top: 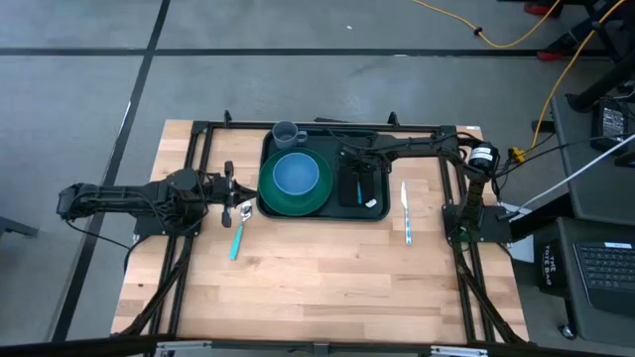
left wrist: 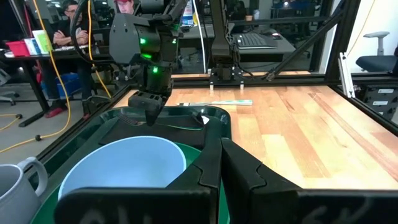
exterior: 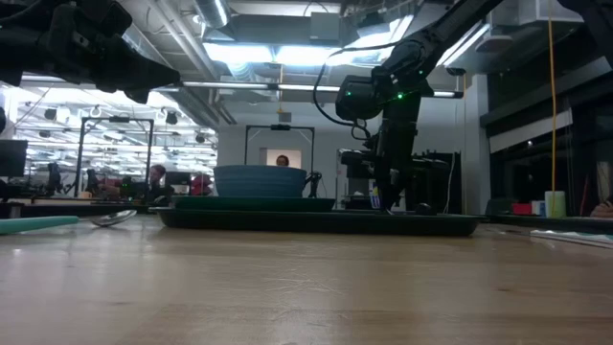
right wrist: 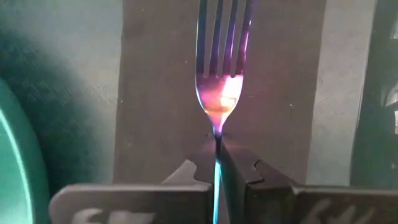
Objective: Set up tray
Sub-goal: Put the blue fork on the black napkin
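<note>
Right gripper (right wrist: 217, 171): clamped on the fork (right wrist: 221, 68) neck, tines ahead.
Left gripper (left wrist: 214, 168): closed, empty.
Tray (top: 372, 213): likely stiff, light, slick; take its rim.

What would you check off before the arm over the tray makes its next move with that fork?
1. Right gripper jaws shut on the fork: ok.
2. Fork over the black rectangle in the tray: ok.
3. Fork touching the rectangle: cannot tell.
4. Bowl on the plate, apart from the fork: ok.
5. Left gripper off the tray, jaws shut: ok.
6. Knife and spoon outside the tray: ok.
</note>
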You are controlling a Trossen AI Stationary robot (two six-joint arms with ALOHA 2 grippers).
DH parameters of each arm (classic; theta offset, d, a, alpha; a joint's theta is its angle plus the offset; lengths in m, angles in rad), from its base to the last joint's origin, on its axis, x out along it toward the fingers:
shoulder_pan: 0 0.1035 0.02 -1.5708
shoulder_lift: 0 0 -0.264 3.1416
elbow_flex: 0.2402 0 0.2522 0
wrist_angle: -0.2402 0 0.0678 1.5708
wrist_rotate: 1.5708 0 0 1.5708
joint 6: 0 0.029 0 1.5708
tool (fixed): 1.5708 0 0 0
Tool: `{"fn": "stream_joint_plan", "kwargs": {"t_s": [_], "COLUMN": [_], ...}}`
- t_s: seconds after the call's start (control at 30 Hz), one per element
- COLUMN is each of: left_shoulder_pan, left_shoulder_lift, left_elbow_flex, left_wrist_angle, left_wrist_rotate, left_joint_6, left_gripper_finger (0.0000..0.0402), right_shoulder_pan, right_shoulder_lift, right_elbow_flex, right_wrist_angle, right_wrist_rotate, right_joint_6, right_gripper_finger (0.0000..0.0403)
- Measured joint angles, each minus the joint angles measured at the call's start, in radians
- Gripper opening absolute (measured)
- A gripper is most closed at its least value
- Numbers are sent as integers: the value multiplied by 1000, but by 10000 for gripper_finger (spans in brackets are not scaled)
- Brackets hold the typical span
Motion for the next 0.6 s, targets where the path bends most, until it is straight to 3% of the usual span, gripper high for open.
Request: {"fn": "stream_joint_plan", "kwargs": {"t_s": [0.6], "left_shoulder_pan": [0], "left_shoulder_lift": [0], "left_elbow_flex": [0], "left_wrist_angle": [0], "left_wrist_rotate": [0], "left_joint_6": [0], "left_gripper_finger": [3], "right_shoulder_pan": [-27], "right_shoulder_lift": [53], "right_elbow_flex": [0], "right_wrist_angle": [35], "right_wrist_rotate": [-7], "right_joint_6": [-77], "right_gripper_finger": [10]}}
